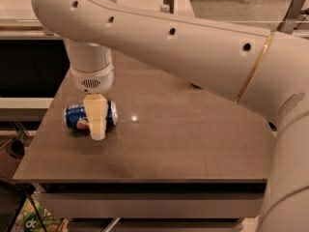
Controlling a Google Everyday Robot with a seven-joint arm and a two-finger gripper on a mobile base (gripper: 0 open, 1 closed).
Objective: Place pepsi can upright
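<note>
The pepsi can (76, 116) lies on its side near the left edge of the brown desk (193, 144). The hand (98, 125) is down at the can's middle; whether it grips, I cannot tell. Pale floor (231, 4) lies beyond.

A brown table (193, 144) spreads beneath the hand (98, 131).

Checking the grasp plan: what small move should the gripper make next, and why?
Probably secure a grip on the can: it lies on its side near the table's left edge, and the gripper is down at its middle, so gripping comes before turning it upright.
</note>
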